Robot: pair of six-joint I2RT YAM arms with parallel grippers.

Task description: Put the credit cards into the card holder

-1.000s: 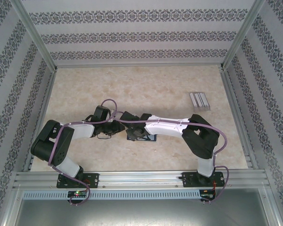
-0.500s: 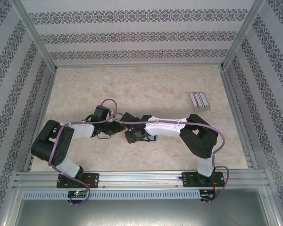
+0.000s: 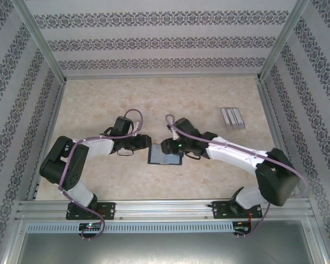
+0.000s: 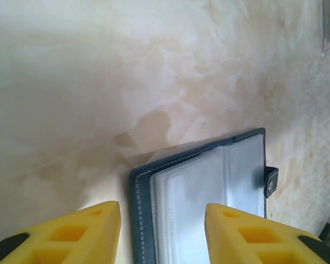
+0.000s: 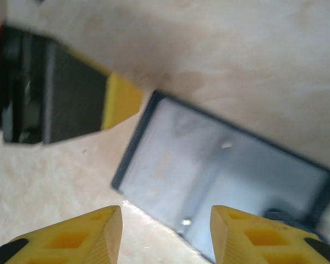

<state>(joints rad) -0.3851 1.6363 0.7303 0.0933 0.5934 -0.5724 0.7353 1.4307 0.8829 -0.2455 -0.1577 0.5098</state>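
While hovering with jaws partly apart and gripping nothing, flanking the card holder (image 3: 165,156): left gripper (image 4: 162,213) by its far left corner, right gripper (image 5: 165,215) by its far edge. Lying open and flat on the table (image 3: 99,99) between the two arms, clear sleeves facing up. Judging it light, soft in the cover and hinging at the fold, with slick sleeves; probably sliding on the smooth top under any push. Favouring a hold on the stitched outer edge, away from the clasp tab (image 4: 271,181), pinning one half while working a sleeve mouth. Not managing to tell whether any credit cards are sitting in the sleeves. Noting the clear slotted rack (image 3: 232,117) well apart at the right rear, blocking nothing. Treating the two grippers, near each other, as the likelier crowding risk.
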